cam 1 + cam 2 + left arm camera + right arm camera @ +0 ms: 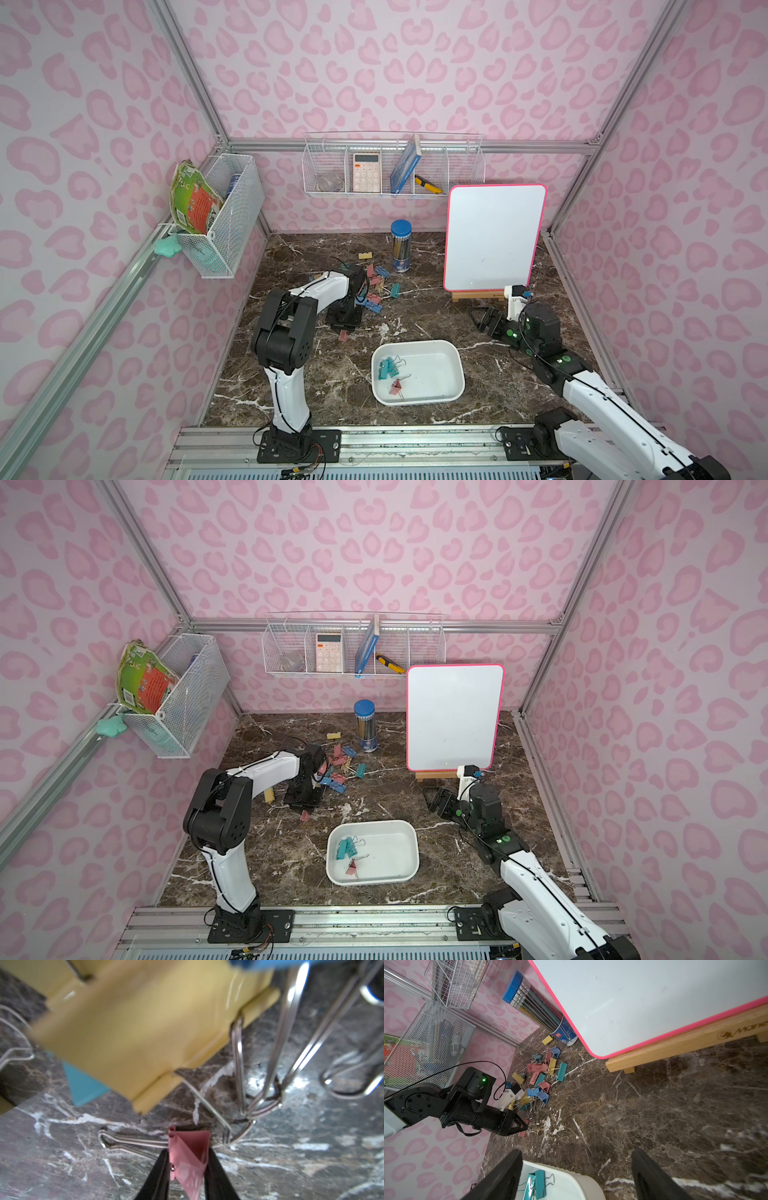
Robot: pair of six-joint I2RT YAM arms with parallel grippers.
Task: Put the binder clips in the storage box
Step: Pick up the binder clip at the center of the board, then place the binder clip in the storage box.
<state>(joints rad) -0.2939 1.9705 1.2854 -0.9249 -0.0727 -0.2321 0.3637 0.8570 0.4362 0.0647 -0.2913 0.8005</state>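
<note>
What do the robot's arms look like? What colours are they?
The left arm and right arm have white shells, chunky black joints and thin black cables, with small green lights. The left end effector and right end effector have two black pointed fingers each.

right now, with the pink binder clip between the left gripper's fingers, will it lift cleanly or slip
Probably stiff: the pink binder clip looks like folded metal, unlikely to squash. Its glossy sloped faces sit between the narrow fingers of the left gripper, so it might twist or slip. Its wire handle lies flat and may swing.
</note>
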